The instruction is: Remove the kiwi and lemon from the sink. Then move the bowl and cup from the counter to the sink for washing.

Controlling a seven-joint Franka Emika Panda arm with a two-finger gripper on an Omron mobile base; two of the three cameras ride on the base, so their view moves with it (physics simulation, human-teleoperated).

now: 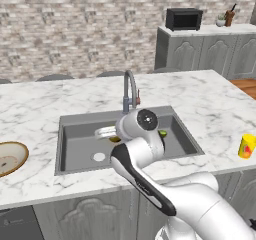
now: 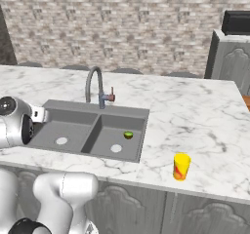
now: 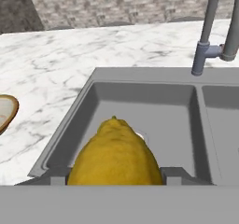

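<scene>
Hand view: the lemon sits between the two grey finger tips of the claw, one tip showing at each flank of the fruit. The jaws stand fairly wide, closed against the lemon's sides, and the fruit is held above the left basin of the sink. Part of the pale drain shows just behind the lemon. The steel faucet rises at the upper right, behind the divider between the basins. At the left edge, part of the bowl rests on the counter.

Left base view: the arm reaches from the lower right over the front rim of the sink, its wrist covering the middle of the basins. A small patch of yellow shows beneath the wrist. A small green piece of the kiwi shows just right of the wrist, in the right basin. The bowl sits on the counter well left of the sink, cut by the frame edge. The cup stands upright on the counter right of the sink, near the front edge. A microwave sits on the far grey cabinet.

Right base view: the kiwi lies on the floor of the right basin, beside the round drain. The cup stands upright on the counter, apart from the sink on its right. The faucet stands behind the basins.
</scene>
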